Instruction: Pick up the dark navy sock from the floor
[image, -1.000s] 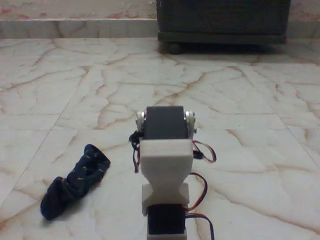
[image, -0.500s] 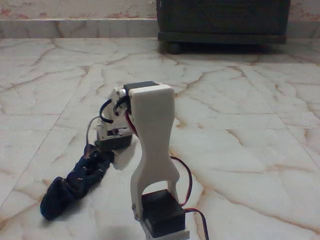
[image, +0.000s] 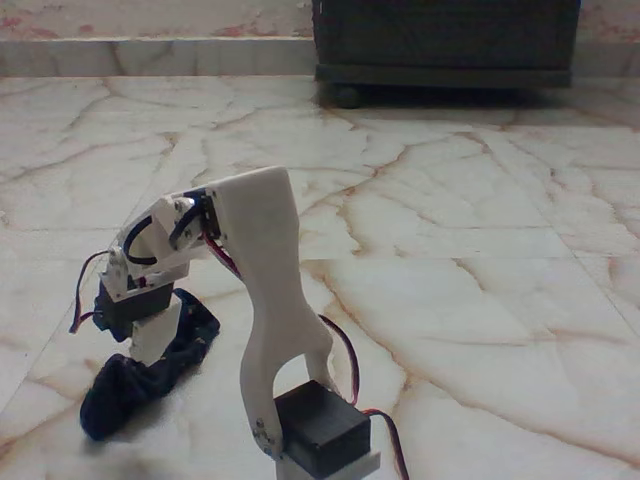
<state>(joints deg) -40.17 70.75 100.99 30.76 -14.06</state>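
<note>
Glossy veined marble floor (image: 480, 250); dark cabinet (image: 445, 45) behind; tool (image: 150, 335) on sock (image: 140, 375), opening unclear.

Dark cabinet (image: 445, 45) stands on glossy veined marble floor (image: 480, 230).

White plastic robot arm (image: 265, 300) rises from bottom centre of the fixed view, black servo block (image: 320, 432) at its base, red and black wires trailing beside it. Upper link bends left and down toward the glossy cream marble floor with reddish-brown veins (image: 480, 260). Gripper (image: 150, 335) sits low at the left, a white finger pointing down onto the small dark navy fabric sock (image: 150, 375); whether the jaws are closed on the fabric cannot be told. The sock lies crumpled on the floor, stretching from under the gripper toward the lower left. A dark wooden cabinet (image: 445, 40) stands at the far wall, top right.
</note>
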